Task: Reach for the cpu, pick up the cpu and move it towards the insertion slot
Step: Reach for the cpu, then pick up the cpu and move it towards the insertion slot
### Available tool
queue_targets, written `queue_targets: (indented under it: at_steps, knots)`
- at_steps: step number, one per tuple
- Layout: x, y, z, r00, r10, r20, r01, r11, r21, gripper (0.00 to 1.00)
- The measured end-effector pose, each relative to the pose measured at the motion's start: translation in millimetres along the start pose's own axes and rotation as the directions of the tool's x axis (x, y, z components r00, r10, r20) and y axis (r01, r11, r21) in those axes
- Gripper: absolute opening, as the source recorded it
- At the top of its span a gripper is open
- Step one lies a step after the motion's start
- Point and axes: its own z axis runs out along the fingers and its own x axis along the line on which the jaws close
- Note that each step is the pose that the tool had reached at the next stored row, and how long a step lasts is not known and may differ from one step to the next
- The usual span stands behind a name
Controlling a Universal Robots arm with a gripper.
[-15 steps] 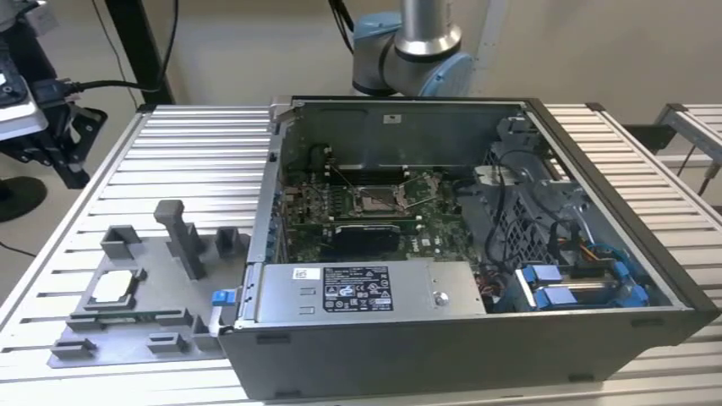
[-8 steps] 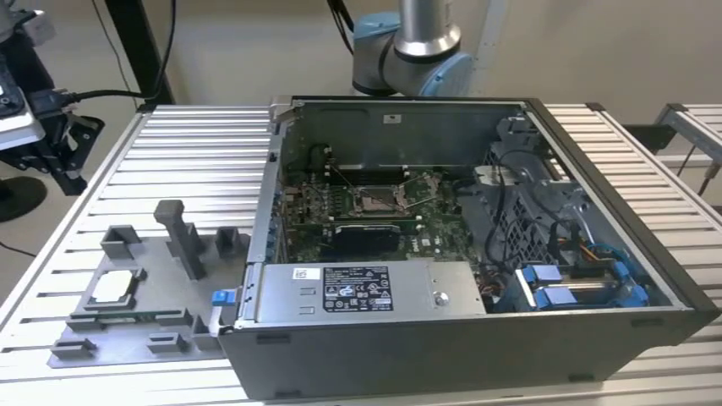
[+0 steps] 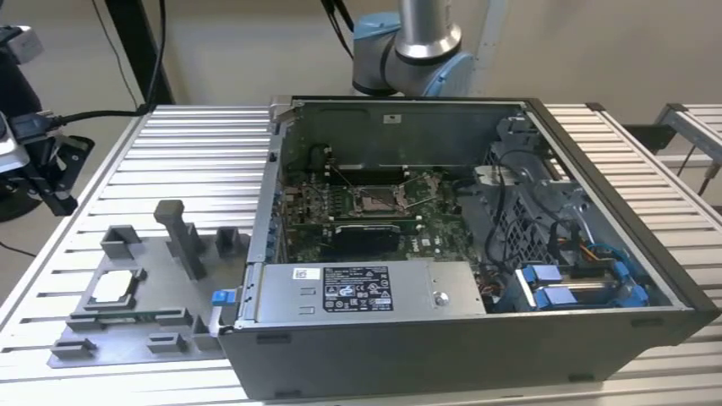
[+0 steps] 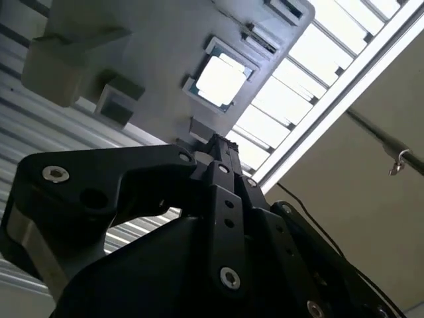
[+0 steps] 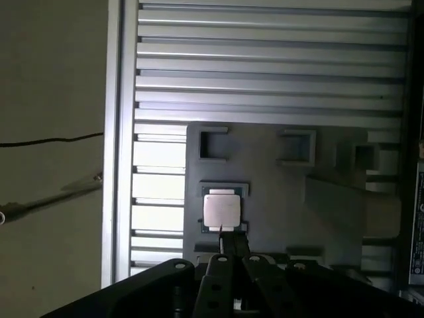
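The slatted metal table (image 3: pixel 135 144) carries a grey fixture plate (image 3: pixel 118 338) beside an open computer case (image 3: pixel 451 355).

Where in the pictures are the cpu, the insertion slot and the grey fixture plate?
cpu (image 5: pixel 220 211): first wrist view, middle of its silvery top.
insertion slot (image 3: pixel 377 200): exterior view, its dark centre.
grey fixture plate (image 3: pixel 113 337): exterior view, a bare flat part.

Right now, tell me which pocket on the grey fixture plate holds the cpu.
The framed square pocket: the silvery cpu lies in it, while two of the smaller pockets beside it hold a thin green memory stick.
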Motion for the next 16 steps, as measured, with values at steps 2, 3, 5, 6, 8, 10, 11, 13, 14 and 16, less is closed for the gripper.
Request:
queue_targets:
  at_steps: [2,3,5,6,8,10,11,13,14,16]
  knots:
    - [0.0,-0.1,0.1,1.0,0.0,0.0,0.0,1.0,-0.0001,0.0]
    - [0.0,-0.1,0.0,1.0,0.0,0.0,0.0,1.0,-0.0001,0.0]
    - [0.0,0.0,0.1,1.0,0.0,0.0,0.0,1.0,-0.0001,0.0]
    - [0.0,0.1,0.0,1.0,0.0,-0.0001,0.0,1.0,0.0,0.0]
    - [0.0,0.2,0.0,1.0,0.0,0.0,0.0,1.0,0.0,0.0]
    - [0.0,0.2,0.1,1.0,0.0,0.0,0.0,1.0,-0.0001,0.0]
    - [0.0,0.3,0.1,1.0,0.0,0.0,0.0,1.0,-0.0001,0.0]
    - [0.0,0.3,0.0,1.0,0.0,0.0,0.0,1.0,-0.0001,0.0]
    - [0.0,0.3,0.0,1.0,0.0,-0.0001,0.0,1.0,0.0,0.0]
    - [0.0,0.3,0.1,1.0,0.0,0.0,0.0,1.0,-0.0001,0.0]
